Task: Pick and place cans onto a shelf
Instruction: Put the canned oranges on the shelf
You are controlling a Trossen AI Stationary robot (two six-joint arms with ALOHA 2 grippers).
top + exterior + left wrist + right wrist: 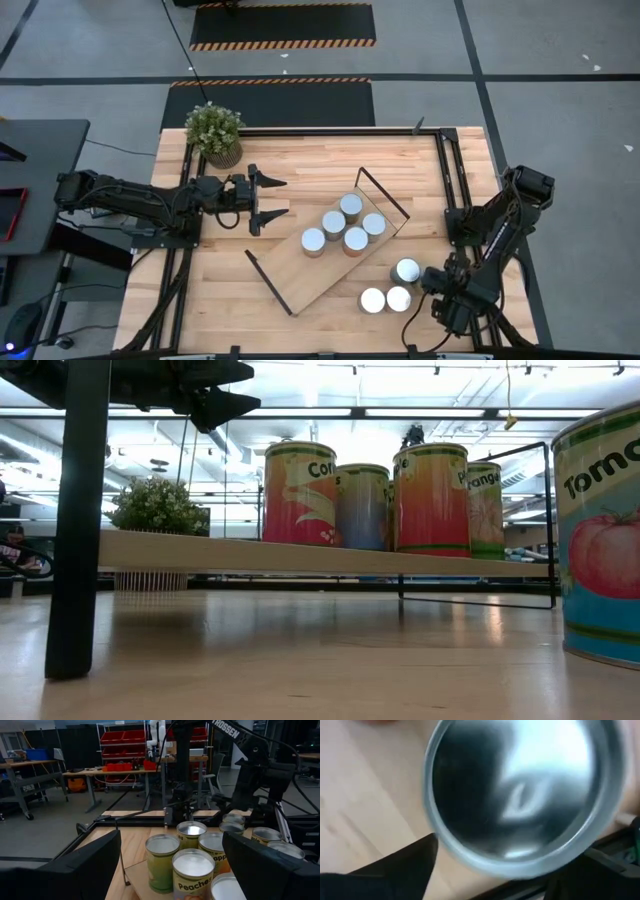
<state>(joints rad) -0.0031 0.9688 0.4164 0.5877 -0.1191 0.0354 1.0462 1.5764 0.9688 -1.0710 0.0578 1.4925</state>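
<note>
From above, five cans (340, 226) stood upright on the shelf (300, 275) mid-surface, three more (388, 290) loose near the right front corner. Right fingers (447, 308) hung just beside those, nearer than the left fingers (266, 200), spread empty toward the left edge. Low down, shelved cans (300, 495) left open board leftward. Right wrist showed one can top (520, 790) directly below; its grip I couldn't tell.

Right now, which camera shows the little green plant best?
The high view: the plant sits whole at the table's far left corner. The low view shows it behind the shelf. Neither wrist view shows it.
</note>
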